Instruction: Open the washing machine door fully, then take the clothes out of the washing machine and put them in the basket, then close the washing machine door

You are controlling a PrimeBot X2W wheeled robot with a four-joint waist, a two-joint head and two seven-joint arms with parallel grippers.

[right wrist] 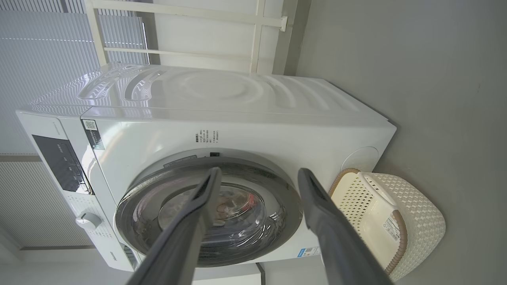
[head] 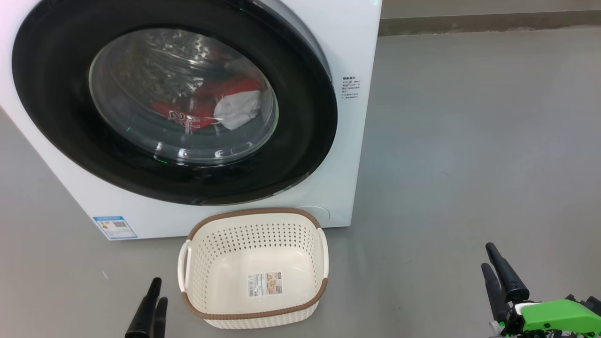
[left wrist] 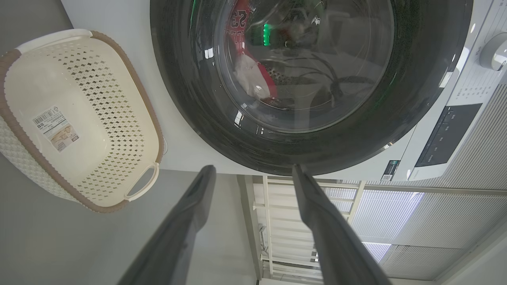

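The white washing machine (head: 357, 94) stands on the floor with its round black-rimmed door (head: 61, 126) slightly ajar on the right side. Behind the glass lie the red and white clothes (head: 220, 105), with a printed number showing. The cream basket (head: 256, 312) with a brown rim sits empty on the floor just in front of the machine. My left gripper (head: 152, 300) is open at the lower left, beside the basket's left handle. My right gripper (head: 495, 272) is open at the lower right, well away from the machine. Both wrist views show the door (left wrist: 190, 107) (right wrist: 285, 206) and the basket (left wrist: 23, 130) (right wrist: 420, 225) beyond spread fingers.
Grey floor (head: 469, 141) stretches to the right of the machine up to a wall skirting at the back. A control panel with a knob (left wrist: 493, 49) sits at the machine's top. White blinds and a frame (right wrist: 178, 35) stand behind the machine.
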